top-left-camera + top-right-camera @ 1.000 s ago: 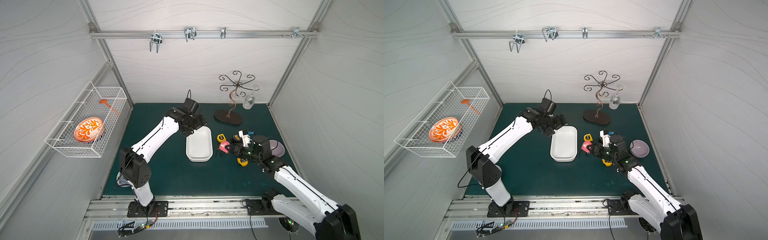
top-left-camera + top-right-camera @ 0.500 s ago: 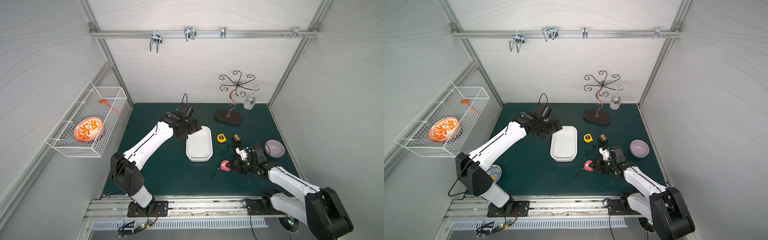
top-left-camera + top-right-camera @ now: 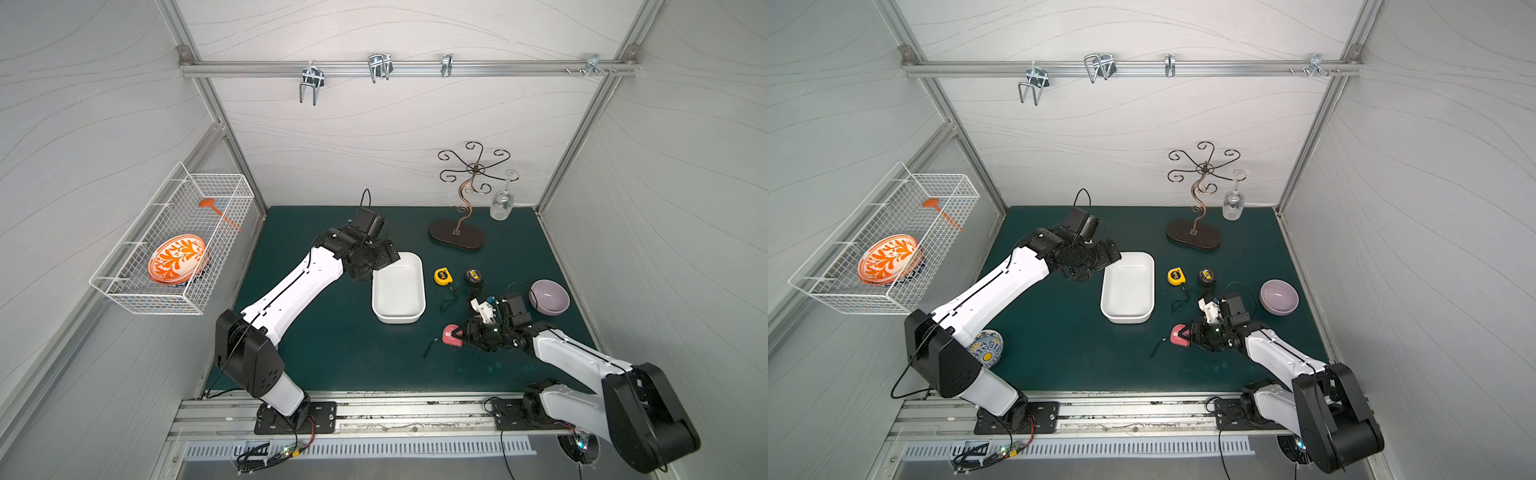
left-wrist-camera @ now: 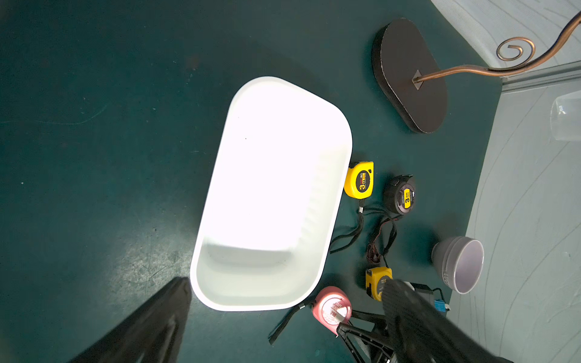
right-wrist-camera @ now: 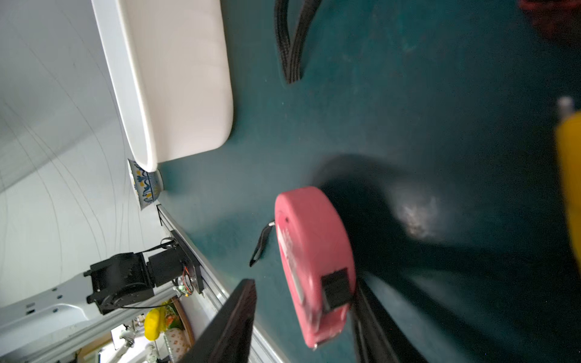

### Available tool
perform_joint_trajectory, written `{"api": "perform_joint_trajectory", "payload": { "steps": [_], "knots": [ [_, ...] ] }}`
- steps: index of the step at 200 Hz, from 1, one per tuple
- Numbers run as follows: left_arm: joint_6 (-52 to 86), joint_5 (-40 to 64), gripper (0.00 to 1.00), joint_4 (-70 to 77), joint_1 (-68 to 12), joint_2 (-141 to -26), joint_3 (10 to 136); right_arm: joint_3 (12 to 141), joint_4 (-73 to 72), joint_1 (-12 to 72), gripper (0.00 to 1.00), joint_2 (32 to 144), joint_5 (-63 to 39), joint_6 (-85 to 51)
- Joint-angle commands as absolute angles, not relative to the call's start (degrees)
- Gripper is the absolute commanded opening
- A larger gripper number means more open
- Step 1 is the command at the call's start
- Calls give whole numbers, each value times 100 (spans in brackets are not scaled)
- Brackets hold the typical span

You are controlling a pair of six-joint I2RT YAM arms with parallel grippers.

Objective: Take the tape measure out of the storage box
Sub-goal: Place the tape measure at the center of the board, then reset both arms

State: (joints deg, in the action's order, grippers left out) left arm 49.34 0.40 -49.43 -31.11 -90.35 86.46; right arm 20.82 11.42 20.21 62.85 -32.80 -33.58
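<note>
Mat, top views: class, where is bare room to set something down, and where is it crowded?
Bare: the mat between the box and the front rail; also the far left corner. Crowded: right of the box, where tape measures, the purple bowl and the right gripper cluster.

The white-and-black left arm (image 3: 291, 291) reaches up from its base and bends inward at the wrist, its black parallel left gripper (image 3: 377, 266) spread to its widest, while the white-and-black right arm (image 3: 573, 357) stretches low and inward, its black right gripper (image 3: 460, 334) held with fingers (image 5: 232, 317) parted.
</note>
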Motion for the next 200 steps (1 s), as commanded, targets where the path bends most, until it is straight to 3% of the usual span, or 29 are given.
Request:
{"api": "perform_joint_trajectory", "payload": {
  "steps": [1,60,80,139,200],
  "knots": [
    [4736,-95,100,-4808,-3076,-8860,8636,2410,2027,2000,63,5925,-3054,-3061],
    [4089,-618,100,-4939,-2956,-8687,8448,3707,4126,1996,85,5302,-2308,-2562],
    [3668,-1056,100,-4830,-2953,-8518,8225,4100,4155,1991,99,5223,-1845,-2548],
    [1811,-1716,100,-3318,-2666,-7758,7148,4663,3001,1418,99,6096,-1654,-1988],
    [853,-1378,99,-1149,-1712,-6954,5137,4969,1693,821,99,7318,-164,-1537]
  ]
}}
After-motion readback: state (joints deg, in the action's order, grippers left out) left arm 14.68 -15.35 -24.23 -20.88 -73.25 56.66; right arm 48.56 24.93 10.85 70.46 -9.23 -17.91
